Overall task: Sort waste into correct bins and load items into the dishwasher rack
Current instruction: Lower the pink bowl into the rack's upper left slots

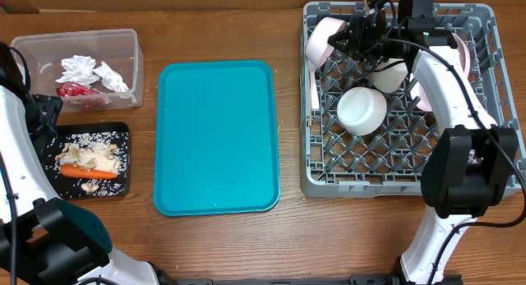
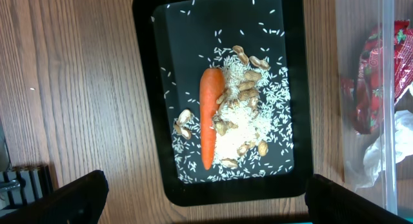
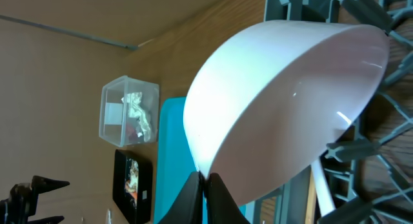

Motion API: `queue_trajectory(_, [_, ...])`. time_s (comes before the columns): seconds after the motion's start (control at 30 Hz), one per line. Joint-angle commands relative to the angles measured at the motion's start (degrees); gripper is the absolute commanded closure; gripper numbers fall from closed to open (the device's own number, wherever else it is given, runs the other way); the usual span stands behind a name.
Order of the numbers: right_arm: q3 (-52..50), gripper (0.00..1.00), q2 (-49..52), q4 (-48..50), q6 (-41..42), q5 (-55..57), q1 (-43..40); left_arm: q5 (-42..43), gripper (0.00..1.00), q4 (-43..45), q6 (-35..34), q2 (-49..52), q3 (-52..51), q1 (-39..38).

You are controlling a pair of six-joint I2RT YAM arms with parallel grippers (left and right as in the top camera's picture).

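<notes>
My right gripper is shut on the rim of a light pink bowl, holding it on edge over the far left corner of the grey dishwasher rack. From overhead the bowl sits just left of that gripper. A white bowl lies upside down in the rack, with more white dishes behind it. My left gripper stands open above the black tray, which holds an orange carrot and rice. The clear tub contains white napkins and a red wrapper.
A flat teal serving tray lies between the bins and the rack. Loose rice grains dot the wood near the black tray. My right arm reaches across the rack, hiding part of it.
</notes>
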Motion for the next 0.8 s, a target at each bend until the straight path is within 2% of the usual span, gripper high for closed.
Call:
queue_trajectory(0.0, [-0.61, 0.96, 1.14, -0.81, 0.15, 6.32, -2.08, 0.00, 0.00, 0.04, -1.22, -0.96, -0.24, -0.24])
queue_trajectory(0.33, [-0.46, 0.95, -0.50, -5.77, 0.07, 6.34, -5.66, 0.00, 0.00, 0.04, -1.22, -0.94, -0.24, -0.24])
queue_trajectory(0.47, [-0.44, 0.77, -3.19, -7.48, -0.33, 7.82, -6.14, 0.00, 0.00, 0.04, -1.22, -0.96, -0.24, -0.24])
queue_trajectory(0.57, [0.26, 0.70, -6.32, -10.25, -0.33, 13.73, -6.14, 0.00, 0.00, 0.04, -1.22, -0.96, -0.24, -0.24])
queue_trajectory(0.67, [1.81, 0.58, -9.84, -13.92, -0.35, 19.65, -6.08, 0.00, 0.00, 0.04, -1.22, -0.96, -0.24, -0.24])
queue_trajectory(0.77, [3.02, 0.50, -13.11, -16.26, -0.92, 21.38, -6.08, 0.00, 0.00, 0.04, -1.22, -0.96, -0.24, -0.22])
